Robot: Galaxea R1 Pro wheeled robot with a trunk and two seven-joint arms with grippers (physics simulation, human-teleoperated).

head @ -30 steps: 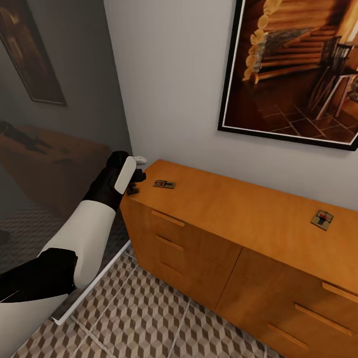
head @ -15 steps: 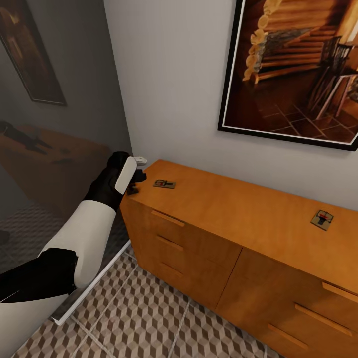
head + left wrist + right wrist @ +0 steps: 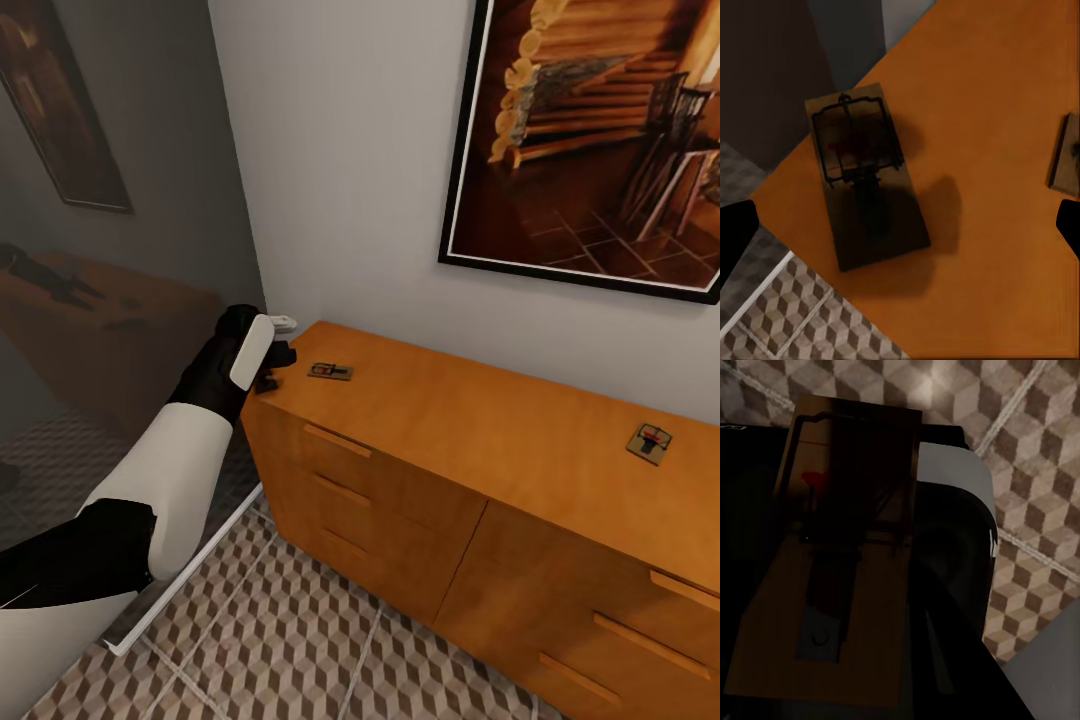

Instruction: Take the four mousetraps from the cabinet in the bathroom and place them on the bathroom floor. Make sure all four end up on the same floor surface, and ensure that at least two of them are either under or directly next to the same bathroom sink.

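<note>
Mousetrap [image 3: 866, 176], tan board with dark spring bar, lies between open left gripper [image 3: 900, 221] fingertips.

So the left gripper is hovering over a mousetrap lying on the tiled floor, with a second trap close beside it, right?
Not the floor. The left wrist view shows the mousetrap lying on the orange cabinet top, near its corner, with the tiled floor below. The rest holds: the left gripper hovers above it, and a second trap lies close beside it.
</note>
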